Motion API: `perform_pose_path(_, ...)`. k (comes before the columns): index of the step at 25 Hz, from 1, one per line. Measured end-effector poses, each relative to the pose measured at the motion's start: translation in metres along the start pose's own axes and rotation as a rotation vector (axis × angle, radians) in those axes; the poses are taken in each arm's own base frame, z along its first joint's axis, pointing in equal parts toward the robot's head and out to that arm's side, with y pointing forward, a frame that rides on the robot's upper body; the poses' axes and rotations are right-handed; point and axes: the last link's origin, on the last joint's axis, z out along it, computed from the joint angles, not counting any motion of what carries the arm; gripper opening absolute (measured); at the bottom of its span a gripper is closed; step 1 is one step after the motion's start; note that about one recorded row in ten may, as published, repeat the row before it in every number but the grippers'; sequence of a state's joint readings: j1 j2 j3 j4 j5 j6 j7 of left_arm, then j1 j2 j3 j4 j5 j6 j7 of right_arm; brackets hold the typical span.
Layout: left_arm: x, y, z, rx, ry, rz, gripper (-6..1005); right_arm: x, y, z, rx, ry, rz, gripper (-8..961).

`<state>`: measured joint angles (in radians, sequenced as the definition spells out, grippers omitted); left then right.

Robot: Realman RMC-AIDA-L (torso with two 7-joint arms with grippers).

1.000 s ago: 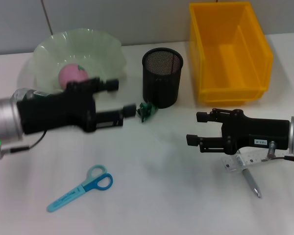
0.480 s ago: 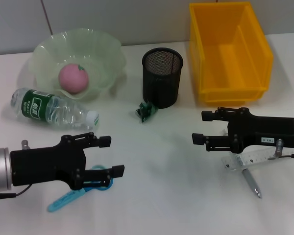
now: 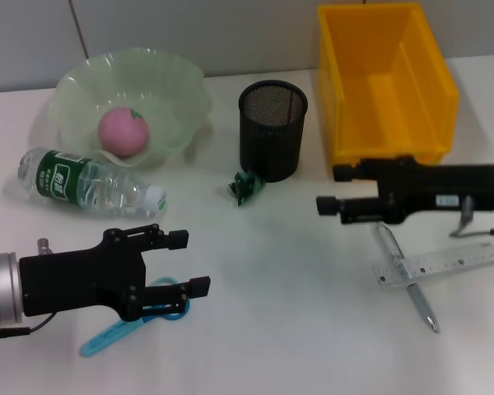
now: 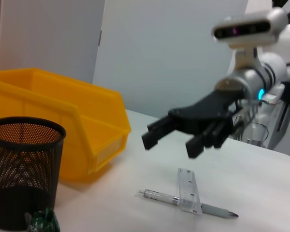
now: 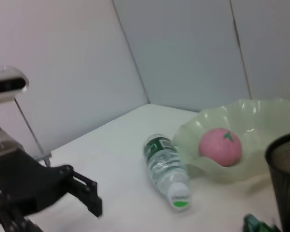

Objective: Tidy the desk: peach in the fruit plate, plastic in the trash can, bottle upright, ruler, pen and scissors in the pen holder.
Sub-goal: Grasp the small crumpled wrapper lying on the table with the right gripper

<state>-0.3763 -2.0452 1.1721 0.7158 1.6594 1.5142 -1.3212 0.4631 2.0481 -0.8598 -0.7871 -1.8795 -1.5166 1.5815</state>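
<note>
The peach [image 3: 123, 130] already sits in the plate [image 3: 82, 86]. The left gripper [image 3: 177, 263], jaws apart and empty, hangs over the scissors [image 3: 136, 319] (likely its next pick). The right gripper [image 3: 337, 191], jaws apart too, hovers by the pen [image 3: 405, 278] and ruler [image 3: 438, 267].

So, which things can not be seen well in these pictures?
- Scissors: head view, the left gripper covers the handles.
- Pen holder: the inside is hidden by the dark mesh, all views.
- Green plastic: left wrist view, cut off by the edge.
- Ruler markings: too small to read.

scissors [image 3: 136, 322] handles hidden under left hand [image 3: 188, 262] | arm cut off
</note>
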Motion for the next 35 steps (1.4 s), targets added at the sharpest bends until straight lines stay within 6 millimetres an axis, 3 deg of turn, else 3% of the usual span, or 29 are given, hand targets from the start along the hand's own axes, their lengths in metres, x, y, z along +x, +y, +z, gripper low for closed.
perform_pose_path(8, -0.001, 0.000, 0.000, 0.006, 0.003, -0.005, 781, -0.084, 0.010, 0.030, 0.029, 0.314, -0.014, 795)
perform_pose_path(14, 0.000, -0.002, -0.002, 0.022, 0.019, -0.009, 781, -0.117, 0.015, 0.061, 0.057, 0.473, -0.068, 794)
perform_pose_path(18, 0.002, -0.003, -0.002, 0.029, 0.029, -0.010, 781, -0.121, 0.019, 0.091, 0.082, 0.599, -0.170, 794)
perform_pose_path(23, 0.005, -0.005, -0.002, 0.038, 0.039, -0.007, 780, -0.116, 0.018, 0.114, 0.094, 0.659, -0.287, 794)
perform_pose_path(35, 0.006, -0.006, -0.006, 0.051, 0.053, -0.011, 781, -0.102, 0.011, 0.140, 0.090, 0.688, -0.468, 794)
